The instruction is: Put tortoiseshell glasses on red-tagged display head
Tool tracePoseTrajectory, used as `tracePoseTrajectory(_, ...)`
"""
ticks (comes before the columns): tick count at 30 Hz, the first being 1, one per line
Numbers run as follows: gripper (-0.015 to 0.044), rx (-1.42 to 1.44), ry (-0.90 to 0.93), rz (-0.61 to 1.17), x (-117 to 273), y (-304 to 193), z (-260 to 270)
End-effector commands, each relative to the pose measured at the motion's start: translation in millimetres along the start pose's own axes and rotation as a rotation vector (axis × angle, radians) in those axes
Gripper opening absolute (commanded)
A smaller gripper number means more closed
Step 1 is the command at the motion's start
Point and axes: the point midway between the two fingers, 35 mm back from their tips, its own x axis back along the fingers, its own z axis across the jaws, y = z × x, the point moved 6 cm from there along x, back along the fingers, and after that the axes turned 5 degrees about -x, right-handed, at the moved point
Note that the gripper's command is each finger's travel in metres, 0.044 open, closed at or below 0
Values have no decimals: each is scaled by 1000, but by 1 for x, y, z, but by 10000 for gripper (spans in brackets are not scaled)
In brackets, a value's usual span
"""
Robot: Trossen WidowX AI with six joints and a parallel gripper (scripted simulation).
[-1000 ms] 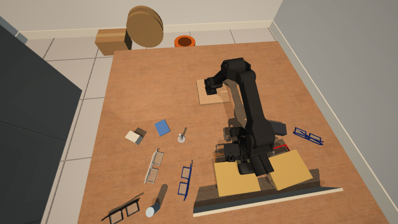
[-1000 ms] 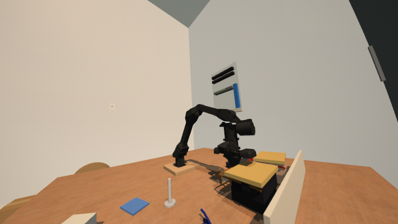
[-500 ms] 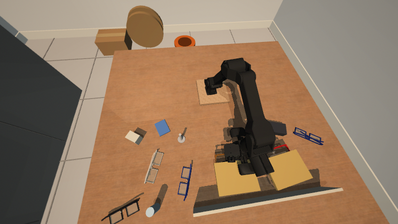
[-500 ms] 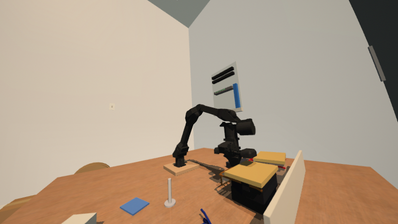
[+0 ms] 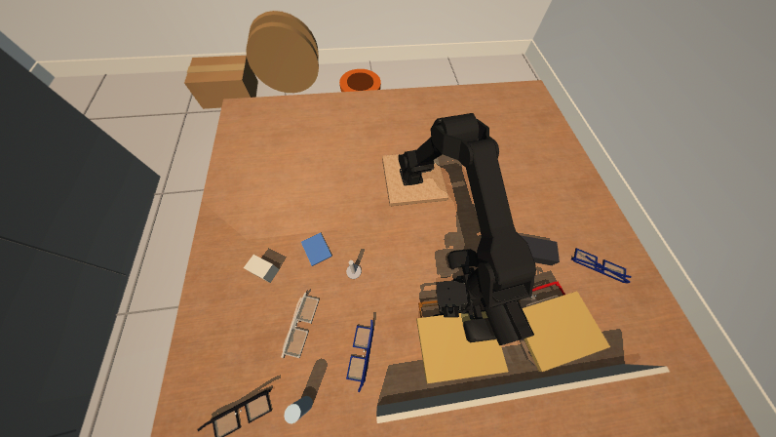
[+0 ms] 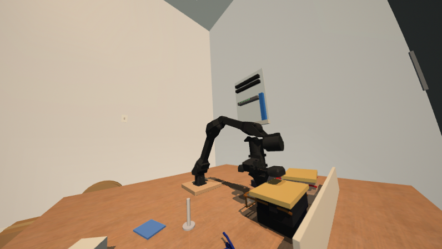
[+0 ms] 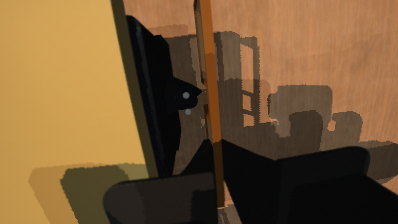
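Brown bench (image 5: 303, 178) (image 6: 123, 210) (image 7: 300, 30) boards lie under a black arm (image 5: 491, 189) (image 6: 210, 139), bent over the nearer yellow-topped head (image 5: 461, 352) (image 6: 278, 192) (image 7: 55, 90); the farther yellow-topped head (image 5: 567, 331) (image 6: 300, 174) stands beside it. The end effector (image 5: 450, 310) (image 6: 255, 182) (image 7: 211, 144) pinches the tortoiseshell glasses (image 5: 427, 304) (image 6: 246, 195) (image 7: 212, 100) narrowly, their front just before the nearer head's nose. Which head bears the tag, I cannot tell.

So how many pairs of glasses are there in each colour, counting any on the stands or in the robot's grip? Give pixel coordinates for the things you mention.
Blue glasses (image 5: 601, 267) (image 6: 228, 240): 2
White glasses (image 5: 294, 324): 1
Black glasses (image 5: 239, 407): 1
Tortoiseshell glasses (image 5: 427, 302) (image 6: 246, 194) (image 7: 212, 95): 1
Red glasses (image 5: 549, 285) (image 6: 312, 186), partly hidden: 1
Total: 6
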Motion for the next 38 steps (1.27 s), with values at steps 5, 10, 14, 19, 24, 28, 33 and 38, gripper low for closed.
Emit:
tracePoseTrajectory(5,107,0,0,0,0,0,0)
tracePoseTrajectory(10,107,0,0,0,0,0,0)
tracePoseTrajectory(14,107,2,-8,2,9,0,1)
tracePoseTrajectory(19,107,5,-29,8,32,0,1)
tracePoseTrajectory(24,107,5,-29,8,33,0,-3)
tracePoseTrajectory(28,107,5,-31,8,38,2,-24)
tracePoseTrajectory(33,107,5,-32,8,41,3,-37)
tracePoseTrajectory(38,107,5,-34,7,50,5,-55)
